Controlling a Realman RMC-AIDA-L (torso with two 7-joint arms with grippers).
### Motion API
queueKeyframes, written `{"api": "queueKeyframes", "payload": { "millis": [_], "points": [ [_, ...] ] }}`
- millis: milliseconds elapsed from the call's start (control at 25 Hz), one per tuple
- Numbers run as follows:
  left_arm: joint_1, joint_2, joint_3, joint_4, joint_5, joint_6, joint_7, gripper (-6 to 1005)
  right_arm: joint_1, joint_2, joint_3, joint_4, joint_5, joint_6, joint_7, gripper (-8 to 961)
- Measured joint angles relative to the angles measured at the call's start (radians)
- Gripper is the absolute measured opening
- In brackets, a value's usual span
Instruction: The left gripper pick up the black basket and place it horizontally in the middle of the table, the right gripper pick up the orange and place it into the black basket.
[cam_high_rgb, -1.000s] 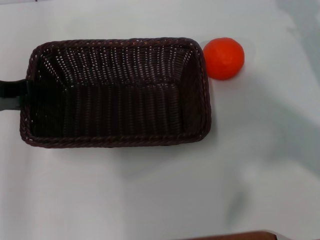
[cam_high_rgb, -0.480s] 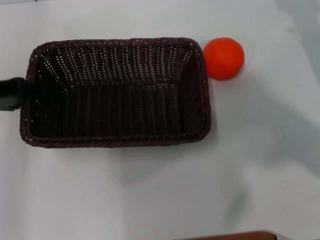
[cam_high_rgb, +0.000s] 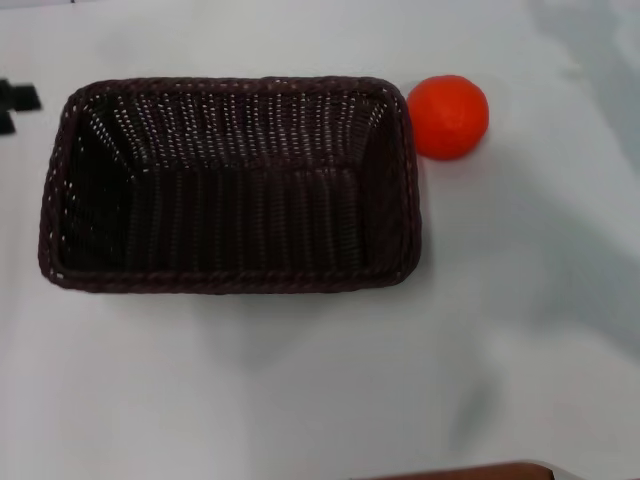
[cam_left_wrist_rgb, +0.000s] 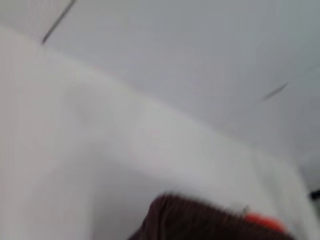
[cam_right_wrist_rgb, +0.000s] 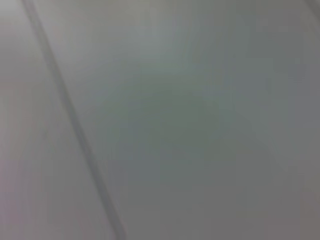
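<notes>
The black basket (cam_high_rgb: 230, 185) lies lengthwise on the white table (cam_high_rgb: 300, 380), open side up and empty. It stands free, with no gripper touching it. The orange (cam_high_rgb: 447, 116) rests on the table just beyond the basket's far right corner, close to the rim. Only a small black piece of my left gripper (cam_high_rgb: 14, 103) shows at the left edge, apart from the basket's left end. The left wrist view shows part of the basket's rim (cam_left_wrist_rgb: 200, 222) and a sliver of the orange (cam_left_wrist_rgb: 264, 221). My right gripper is out of view; its wrist view shows only a plain grey surface.
A brown edge (cam_high_rgb: 470, 470) shows at the bottom of the head view. A soft grey shadow lies over the table's right side (cam_high_rgb: 590, 200).
My left gripper has left the basket's left end and drawn back up and to the left, almost out of view. The basket and the orange have not moved.
</notes>
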Motion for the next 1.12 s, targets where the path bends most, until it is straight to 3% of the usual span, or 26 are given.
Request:
{"api": "queueKeyframes", "payload": {
  "millis": [160, 320, 480, 640, 760, 880, 920, 1120],
  "points": [
    [0.013, 0.015, -0.111, 0.064, -0.091, 0.006, 0.115, 560, -0.033, -0.012, -0.067, 0.156, -0.211, -0.028, 0.179, 720],
    [0.030, 0.006, -0.203, 0.135, -0.183, 0.036, 0.259, 560, -0.041, -0.033, -0.085, 0.314, -0.487, -0.048, 0.442, 723],
    [0.045, 0.002, -0.225, 0.196, -0.233, 0.059, 0.334, 560, -0.034, -0.051, -0.093, 0.471, -0.770, -0.042, 0.726, 726],
    [0.055, 0.003, -0.229, 0.247, -0.250, 0.093, 0.379, 560, 0.007, -0.056, -0.118, 0.595, -1.032, -0.042, 0.997, 766],
    [0.055, -0.002, -0.230, 0.258, -0.255, 0.101, 0.387, 559, 0.045, -0.034, -0.134, 0.648, -1.192, -0.054, 1.106, 824],
    [0.054, -0.007, -0.230, 0.265, -0.255, 0.106, 0.387, 559, 0.083, 0.002, -0.139, 0.660, -1.269, -0.084, 1.127, 942],
    [0.053, -0.008, -0.231, 0.266, -0.255, 0.107, 0.387, 559, 0.095, 0.008, -0.147, 0.656, -1.280, -0.091, 1.129, 940],
    [0.051, -0.015, -0.231, 0.267, -0.257, 0.104, 0.384, 559, 0.128, 0.013, -0.224, 0.634, -1.281, -0.115, 1.133, 932]
  ]
}}
